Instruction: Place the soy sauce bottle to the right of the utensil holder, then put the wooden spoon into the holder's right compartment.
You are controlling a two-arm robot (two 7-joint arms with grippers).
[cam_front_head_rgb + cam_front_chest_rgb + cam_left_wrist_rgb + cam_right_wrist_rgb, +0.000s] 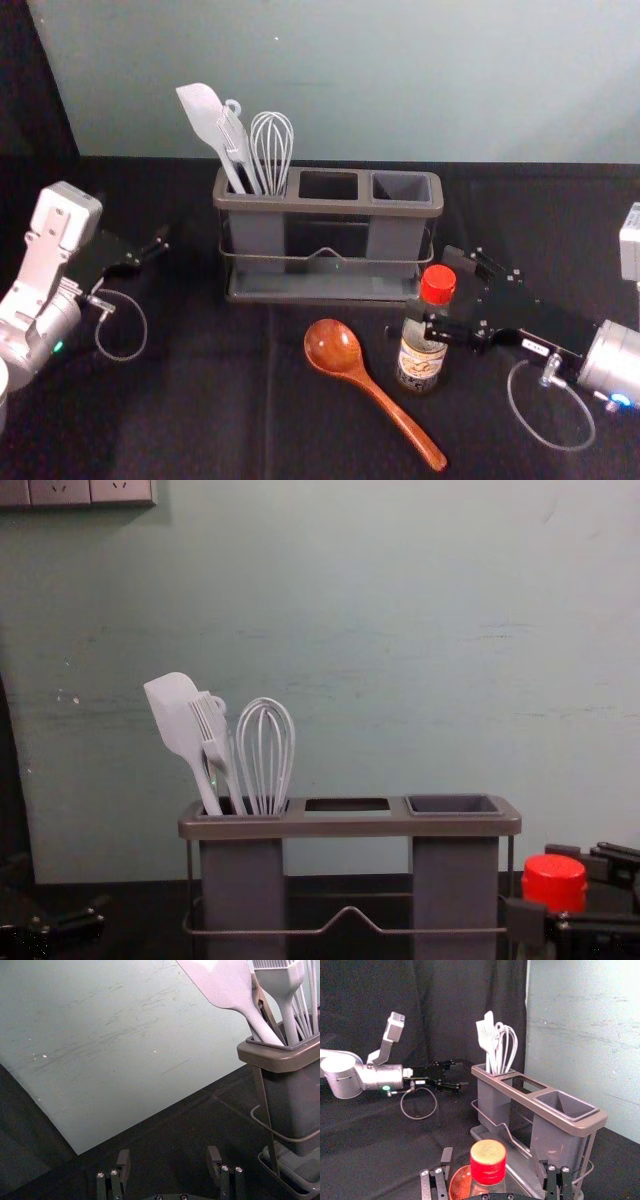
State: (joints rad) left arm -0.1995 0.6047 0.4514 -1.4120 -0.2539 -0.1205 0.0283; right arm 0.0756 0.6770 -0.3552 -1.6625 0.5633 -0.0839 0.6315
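The red-capped soy sauce bottle [421, 345] stands upright in front of the holder's right end. My right gripper [432, 284] reaches in from the right with its fingers on either side of the bottle. In the right wrist view the red cap [488, 1162] sits between the spread fingers of the right gripper [494, 1161], with gaps at both sides. The wooden spoon [334, 348] lies left of the bottle, bowl toward the holder [330, 206]. The holder's right compartment [454, 805] is empty. Left of the holder, my left gripper [148, 254] is open; in its wrist view the left gripper [168, 1156] holds nothing.
A white spatula [176, 715], a brush and a whisk [266, 750] stand in the holder's left compartment. The middle compartment [329, 185] is empty. A pale wall [400, 80] rises behind the black-covered table [200, 400]. Cables loop beside both grippers.
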